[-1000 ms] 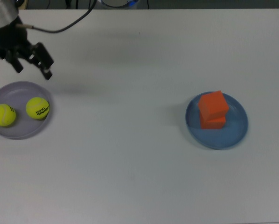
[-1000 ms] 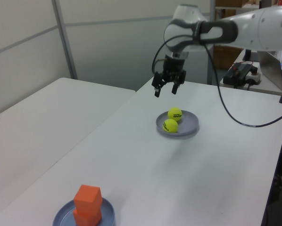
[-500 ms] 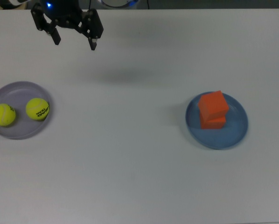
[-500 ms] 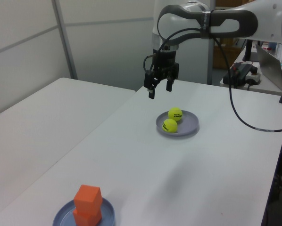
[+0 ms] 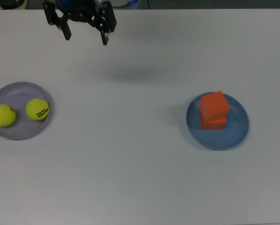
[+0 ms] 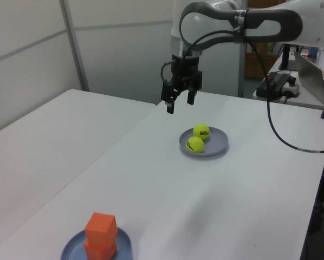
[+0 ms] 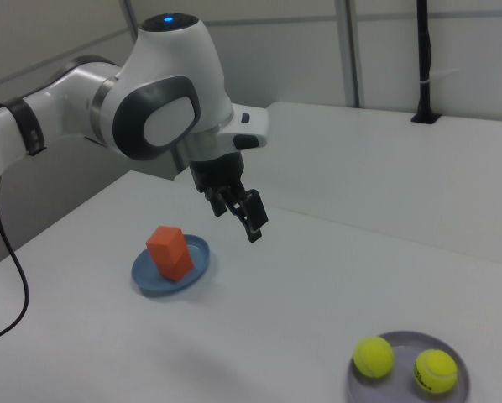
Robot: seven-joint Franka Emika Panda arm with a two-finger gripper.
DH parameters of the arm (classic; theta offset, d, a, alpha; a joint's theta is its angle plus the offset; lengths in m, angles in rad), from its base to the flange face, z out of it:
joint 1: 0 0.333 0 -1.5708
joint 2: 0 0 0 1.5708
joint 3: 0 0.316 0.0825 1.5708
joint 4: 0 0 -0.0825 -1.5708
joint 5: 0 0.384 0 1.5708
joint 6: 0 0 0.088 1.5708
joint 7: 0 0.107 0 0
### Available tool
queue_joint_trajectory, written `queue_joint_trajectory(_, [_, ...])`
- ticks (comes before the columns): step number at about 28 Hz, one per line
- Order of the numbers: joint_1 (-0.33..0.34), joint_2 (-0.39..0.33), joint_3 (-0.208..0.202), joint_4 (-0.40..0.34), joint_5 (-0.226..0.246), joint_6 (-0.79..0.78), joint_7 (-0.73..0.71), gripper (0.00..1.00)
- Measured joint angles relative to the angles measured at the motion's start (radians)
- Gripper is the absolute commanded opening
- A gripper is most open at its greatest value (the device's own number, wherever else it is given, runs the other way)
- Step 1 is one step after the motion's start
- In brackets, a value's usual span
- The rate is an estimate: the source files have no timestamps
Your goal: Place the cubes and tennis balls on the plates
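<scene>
tennis balls [image 5: 20,112] lay side by side on lavender plate [image 5: 18,133] near worktop [image 5: 130,164] left edge in the top view | orange cubes [image 5: 213,109] stacked on blue plate [image 5: 224,139], well apart | pincer [image 5: 86,36] hung above far edge, between plates, pointing down | fingers [image 5: 105,37] spread, holding nothing

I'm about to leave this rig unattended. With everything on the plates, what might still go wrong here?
1. The two matte orange foam-like cubes sit stacked on the blue plate, the upper one skewed; a bump might topple it.
2. The two fuzzy yellow-green tennis balls lie loose on the shallow lavender plate, one near its rim; a jolt may roll it off.
3. The empty open gripper hangs above the table.
</scene>
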Motion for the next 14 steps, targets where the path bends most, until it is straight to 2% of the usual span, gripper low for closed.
queue_joint_trajectory(14, [0.001, 0.000, 0.026, -0.014, 0.000, 0.000, 0.000, 1.00])
